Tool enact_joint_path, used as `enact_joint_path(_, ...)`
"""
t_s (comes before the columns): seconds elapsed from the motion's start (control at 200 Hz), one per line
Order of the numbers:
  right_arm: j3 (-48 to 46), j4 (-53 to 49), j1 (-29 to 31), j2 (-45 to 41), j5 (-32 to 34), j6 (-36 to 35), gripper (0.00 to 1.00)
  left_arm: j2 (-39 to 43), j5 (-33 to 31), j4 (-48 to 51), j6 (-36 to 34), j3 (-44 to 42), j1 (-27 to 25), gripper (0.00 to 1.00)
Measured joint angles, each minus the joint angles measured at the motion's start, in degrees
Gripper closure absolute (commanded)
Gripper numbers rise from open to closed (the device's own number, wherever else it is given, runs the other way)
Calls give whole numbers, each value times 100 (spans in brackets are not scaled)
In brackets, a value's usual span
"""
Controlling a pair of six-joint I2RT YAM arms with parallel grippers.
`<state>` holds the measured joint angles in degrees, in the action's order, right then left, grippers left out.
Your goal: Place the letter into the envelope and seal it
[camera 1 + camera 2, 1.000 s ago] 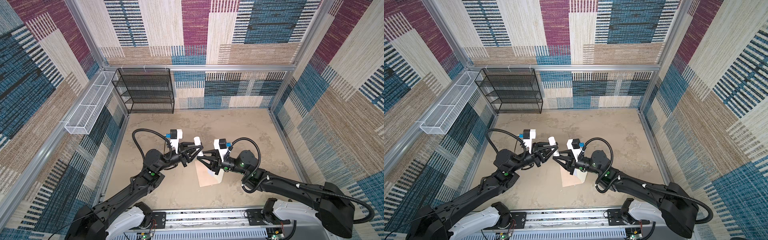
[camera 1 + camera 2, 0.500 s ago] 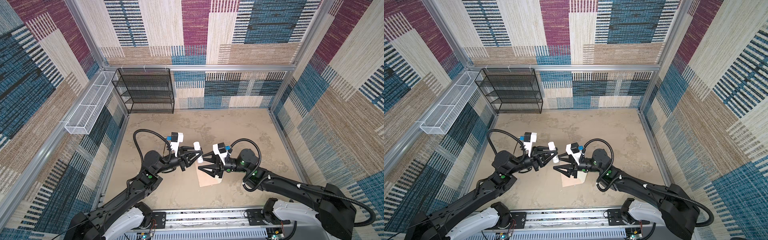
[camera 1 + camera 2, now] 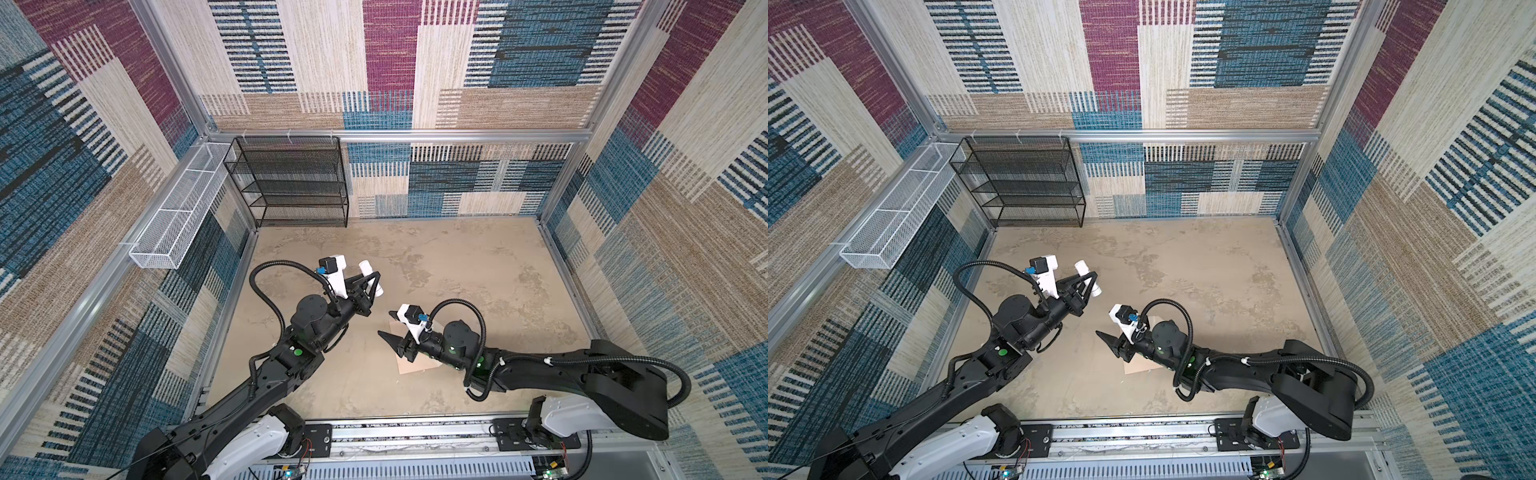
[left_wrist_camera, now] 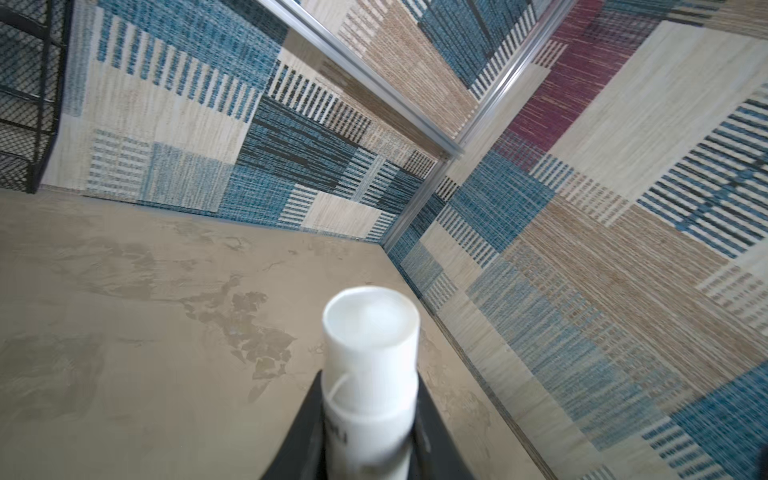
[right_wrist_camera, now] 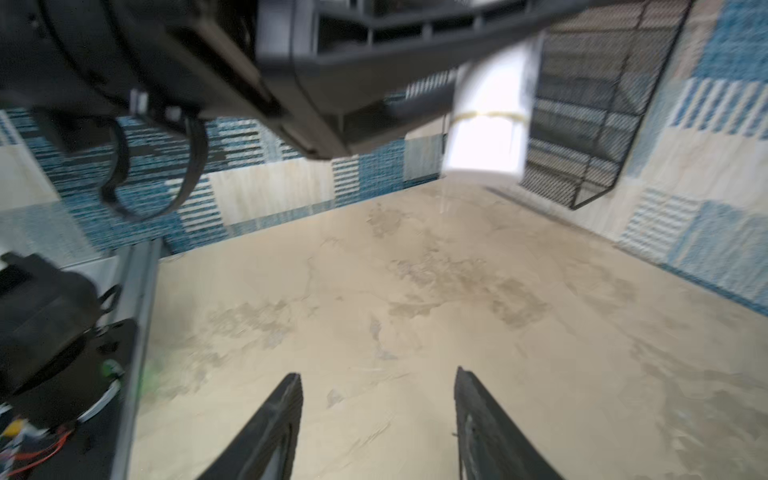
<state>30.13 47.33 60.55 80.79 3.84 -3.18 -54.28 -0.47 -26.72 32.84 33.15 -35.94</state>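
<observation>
Surface: mottled beige bench (image 3: 457, 270) inside patterned walls (image 3: 104, 174); envelope (image 3: 409, 366) lies flat on it, partly covered.
Change: both pincers met at the white tube (image 3: 367, 269) a second ago and have since parted; right pincer (image 3: 385, 323) now released and empty, high above the envelope; left pincer (image 3: 371, 286) clenched on the tube, well beyond the envelope.
Meaning: probably glue being readied for sealing.
Missing: the letter is not visible; perhaps already inside.
Views: right wrist view shows jaws spread over bare bench; only the top views show the envelope.
</observation>
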Motion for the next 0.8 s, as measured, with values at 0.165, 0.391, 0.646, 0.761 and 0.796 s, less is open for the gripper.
enact_joint_path(0.165,400,601,98,533,1139,-435,40,-214,-446,-2,140,76,-57,100)
enact_joint_path(0.391,837,767,109,1086,1764,-817,48,-420,-671,-42,262,105,-127,100)
enact_joint_path(0.646,1217,807,114,1307,1926,-1038,54,-529,-688,-52,323,138,-168,100)
enact_joint_path(0.761,1344,793,114,1379,1926,-1091,56,-573,-686,-81,343,151,-168,100)
enact_joint_path(0.796,1377,767,111,1397,1928,-1104,57,-579,-686,-83,345,151,-173,100)
